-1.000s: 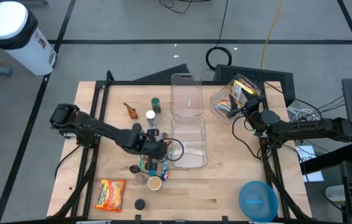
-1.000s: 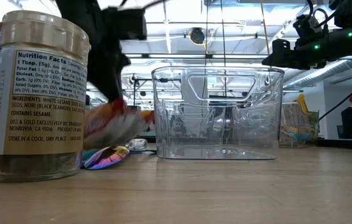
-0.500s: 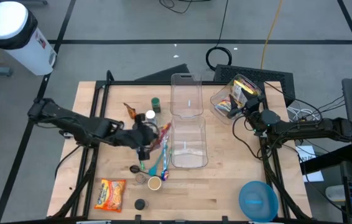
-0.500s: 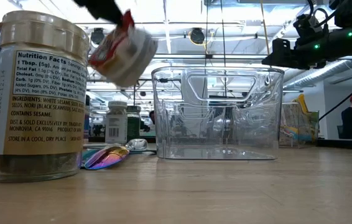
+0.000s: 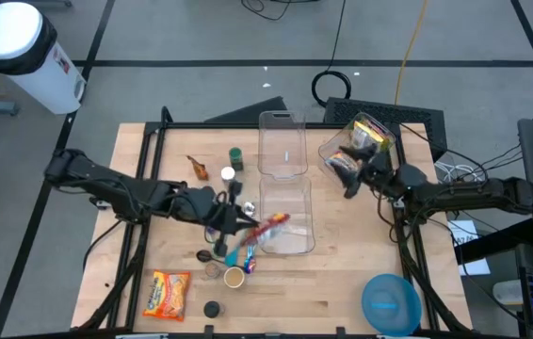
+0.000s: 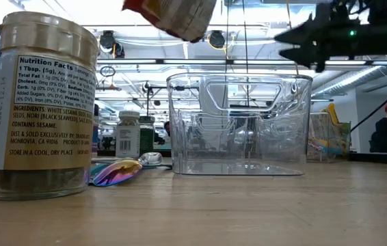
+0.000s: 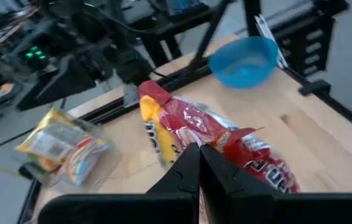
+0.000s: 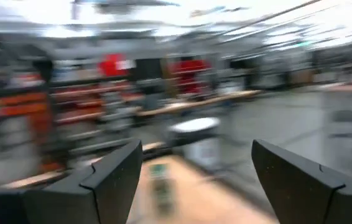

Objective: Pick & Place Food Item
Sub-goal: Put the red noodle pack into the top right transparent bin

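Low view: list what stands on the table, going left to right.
Sesame seasoning jar → iridescent spoon → small white-capped bottle → clear plastic bin.

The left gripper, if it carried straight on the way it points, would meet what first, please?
Probably the clear bin: the left gripper, shut on the red snack packet, points toward it, packet already over its near wall. Height is hard to judge.

clear bin (image 5: 285, 215) open-topped at table centre, red snack packet (image 5: 271, 224) hanging over its left rim, spoons and small jars (image 5: 230, 177) crowding just left of bin, bare table (image 5: 342, 235) right of bin, blue bowl (image 5: 391, 303) well apart toward front right
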Robot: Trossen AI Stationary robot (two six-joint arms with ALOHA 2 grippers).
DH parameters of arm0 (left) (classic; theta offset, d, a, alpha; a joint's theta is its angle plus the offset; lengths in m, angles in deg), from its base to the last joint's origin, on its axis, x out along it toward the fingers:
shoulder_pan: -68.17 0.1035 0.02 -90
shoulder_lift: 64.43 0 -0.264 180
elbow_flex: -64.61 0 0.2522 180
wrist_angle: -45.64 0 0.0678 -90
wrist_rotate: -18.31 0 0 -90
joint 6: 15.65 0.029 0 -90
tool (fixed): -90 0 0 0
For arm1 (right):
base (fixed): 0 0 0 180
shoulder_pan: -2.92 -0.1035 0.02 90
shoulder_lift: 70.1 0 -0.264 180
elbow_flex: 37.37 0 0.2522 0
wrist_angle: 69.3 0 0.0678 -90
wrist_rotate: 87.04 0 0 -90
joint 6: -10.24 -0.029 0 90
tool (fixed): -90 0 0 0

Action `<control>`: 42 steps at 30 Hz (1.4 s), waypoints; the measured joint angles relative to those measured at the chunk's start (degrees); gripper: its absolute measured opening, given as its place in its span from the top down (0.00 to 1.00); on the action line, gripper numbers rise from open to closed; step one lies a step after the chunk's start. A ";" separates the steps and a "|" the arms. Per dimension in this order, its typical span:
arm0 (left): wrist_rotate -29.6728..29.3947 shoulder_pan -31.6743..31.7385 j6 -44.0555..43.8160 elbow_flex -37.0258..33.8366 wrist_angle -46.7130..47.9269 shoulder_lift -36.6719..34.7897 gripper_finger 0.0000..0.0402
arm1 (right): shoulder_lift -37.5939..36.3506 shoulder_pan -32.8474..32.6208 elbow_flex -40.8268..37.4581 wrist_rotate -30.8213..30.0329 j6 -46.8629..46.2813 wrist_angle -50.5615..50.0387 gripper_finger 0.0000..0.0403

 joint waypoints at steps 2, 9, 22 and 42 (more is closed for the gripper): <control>0.12 0.30 1.40 0.00 -1.29 1.28 0.99 | 2.13 -1.05 2.78 6.29 -1.73 -3.16 0.27; 0.25 2.49 0.63 0.00 -1.98 1.33 0.99 | 13.63 -9.77 11.00 14.12 5.88 -6.72 0.27; 0.28 2.95 0.05 0.00 -2.10 3.29 0.99 | 31.15 -13.37 20.92 18.01 15.04 -3.08 0.27; 0.21 3.02 -0.58 0.00 -1.83 3.25 0.99 | 32.62 -13.63 22.48 26.77 11.63 -1.96 0.27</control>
